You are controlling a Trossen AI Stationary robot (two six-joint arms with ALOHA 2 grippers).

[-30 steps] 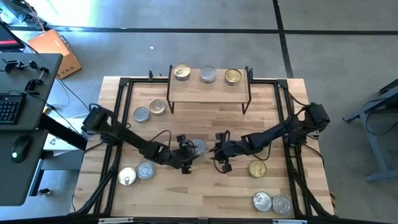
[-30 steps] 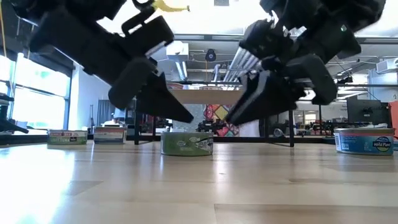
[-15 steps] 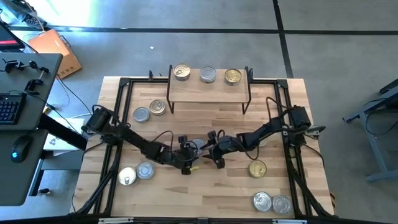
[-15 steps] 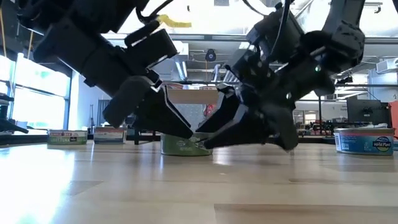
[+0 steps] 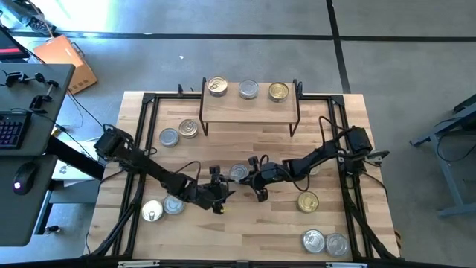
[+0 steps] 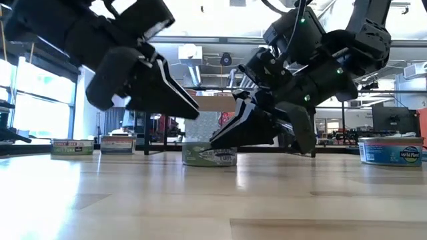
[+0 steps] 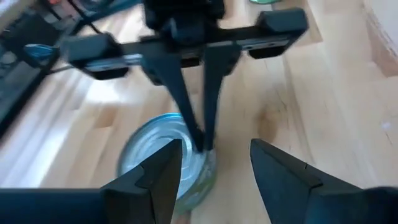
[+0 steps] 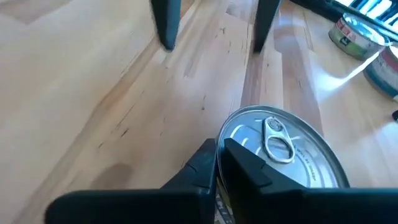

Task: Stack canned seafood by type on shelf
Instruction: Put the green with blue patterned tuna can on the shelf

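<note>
So both arms reach low over mid-table. The right gripper [image 8: 216, 163] has its fingers pressed together against the rim of a silver tin [image 8: 280, 149] sitting flat, lid up, pull tab pointing away. The left gripper [image 7: 214, 163] hangs spread, just beside it.

Bare wood between shelf [image 5: 250, 109] and central tin [image 5: 238, 173].

Past my table edge: desk with keyboard [image 5: 10, 131], mouse [image 5: 18, 181], an orange box [image 5: 68, 61] on grey floor
</note>
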